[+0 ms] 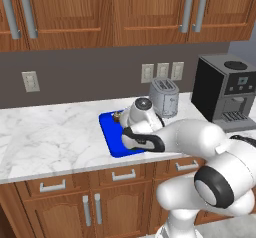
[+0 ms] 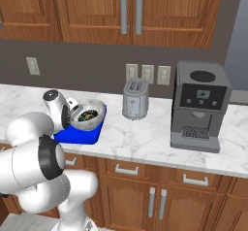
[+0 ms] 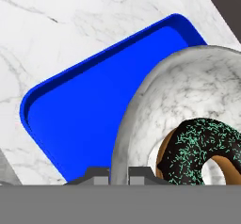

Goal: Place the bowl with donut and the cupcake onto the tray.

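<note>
Nearest us in the left base view, our white arm with dark joints (image 1: pixel 210 172) sweeps up from the lower right and reaches across the white marbled counter (image 1: pixel 50 132). Past its wrist we see the bright blue flat rectangular tray (image 1: pixel 111 132) lying on the counter in front of the silver two-slot toaster (image 1: pixel 164 97), with the black coffee machine (image 1: pixel 225 92) further right. At the tray's far edge a small brown-topped shape peeks out beside the wrist; we take it for the cupcake (image 1: pixel 117 115), though it is too small to be sure.

From the right base view, our arm fills the lower left, and the wide shallow grey-white marbled bowl (image 2: pixel 89 112) is held tilted above the tray (image 2: pixel 80 134), its open side turned toward the camera. Inside it lies the ring donut with dark chocolate frosting and coloured sprinkles (image 2: pixel 88 115). The toaster (image 2: pixel 134 99) stands just beyond, the coffee machine (image 2: pixel 199 106) well apart to the right.

Looking along the hand, our gripper (image 3: pixel 119 175) is clamped on the bowl's rim, one dark fingertip (image 3: pixel 97 174) on each side of the wall. The bowl (image 3: pixel 155 105) hangs over the tray's (image 3: pixel 80 110) blue floor, and the donut (image 3: pixel 202 150) rests against the bowl's inner slope close to the fingers.
</note>
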